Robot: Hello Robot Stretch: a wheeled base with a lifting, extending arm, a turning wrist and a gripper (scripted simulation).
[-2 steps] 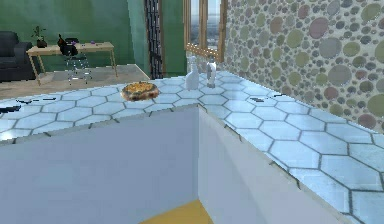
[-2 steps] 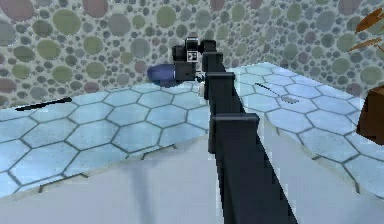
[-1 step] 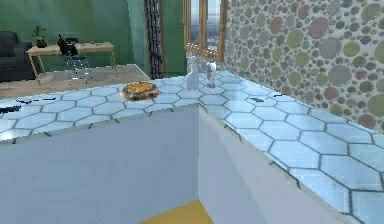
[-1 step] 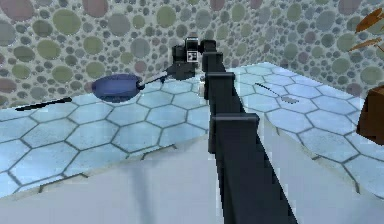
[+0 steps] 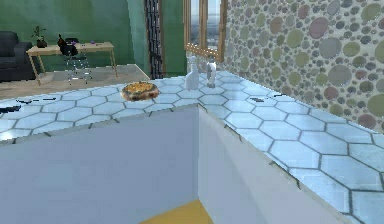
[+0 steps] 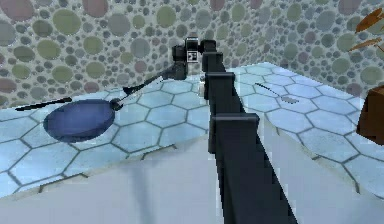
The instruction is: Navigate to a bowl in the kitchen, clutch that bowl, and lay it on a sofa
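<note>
Arm side view puts the gripper (image 6: 130, 95) at the far end of the arm (image 6: 235, 140), thin fingers slanting down toward the dark blue bowl (image 6: 78, 118) on the hexagon-tiled countertop (image 6: 170, 125). Whether it holds anything, or even touches the rim, I cannot tell. The bowl rests on the counter, so the grasp looks like the step in hand. Next it likely needs a sure hold on the rim, then a lift clear of the nearby utensil (image 6: 40, 102).
</note>
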